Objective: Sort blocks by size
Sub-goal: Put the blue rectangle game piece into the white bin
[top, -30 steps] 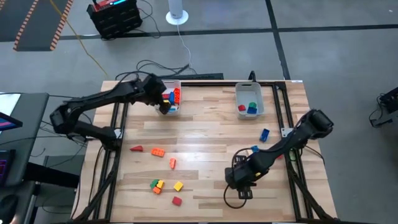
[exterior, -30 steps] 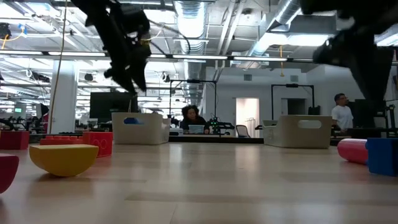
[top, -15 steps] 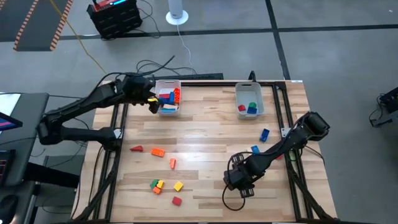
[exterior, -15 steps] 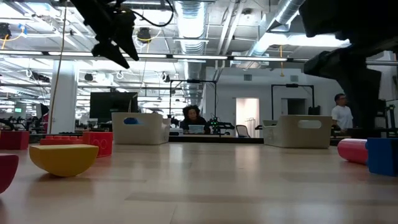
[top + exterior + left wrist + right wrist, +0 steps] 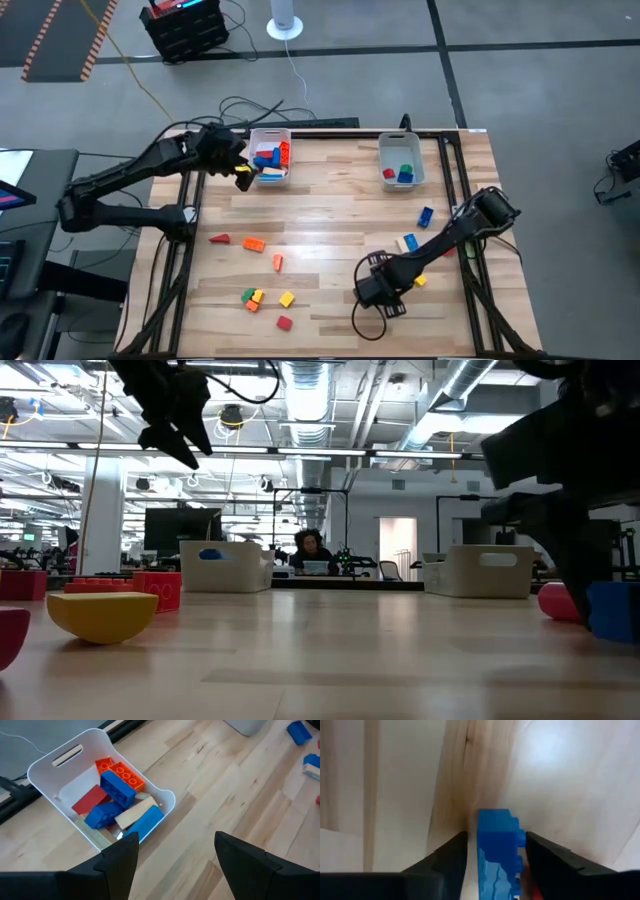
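The right gripper (image 5: pixel 496 851), low toward the wooden bench's (image 5: pixel 330 215) front edge, just right of the middle, straddles a studded blue brick (image 5: pixel 497 850) with a narrow gap either side. Left gripper (image 5: pixel 175 851) spread, empty, beside the far-left bin (image 5: pixel 60 775) of bricks (image 5: pixel 120 787).

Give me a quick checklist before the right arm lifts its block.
1. Blue block between the right gripper fingers: ok.
2. Fingers fully closed on it: not yet.
3. Block off the table: not yet.
4. Left gripper open, empty, out of the way by the left bin: ok.
5. Right bin has room: ok.
6. Path to the bins unobstructed: cannot tell.
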